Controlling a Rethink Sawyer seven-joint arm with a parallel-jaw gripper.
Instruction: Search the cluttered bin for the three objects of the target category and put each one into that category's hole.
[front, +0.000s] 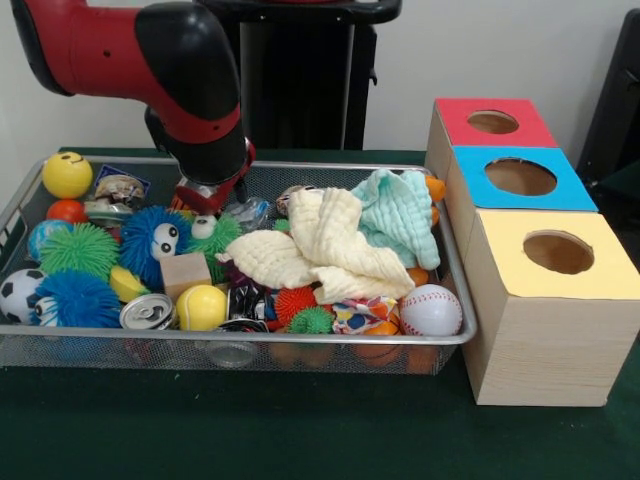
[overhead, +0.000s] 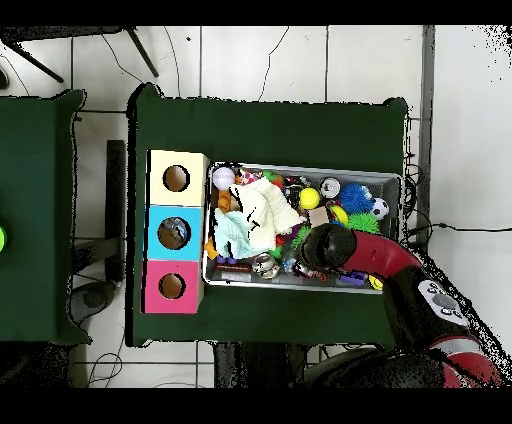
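We see the hand (front: 207, 196) lowered into the back of the wire bin (front: 300, 340), just behind the blue googly-eyed puffer ball (front: 155, 240); we cannot tell whether it is apart or together. Beside the bin stand the red (front: 492, 122), blue (front: 520, 177) and yellow (front: 557, 252) hole boxes on the green counter (front: 250, 430).

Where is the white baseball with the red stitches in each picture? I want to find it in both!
Front view: the baseball lies in the bin's front right corner, nearest the yellow-topped box.
Overhead view: the baseball sits in the bin's top left corner, again beside the yellow-topped box.
Shared landmark: the cream cloth, which lies right next to the ball in both.
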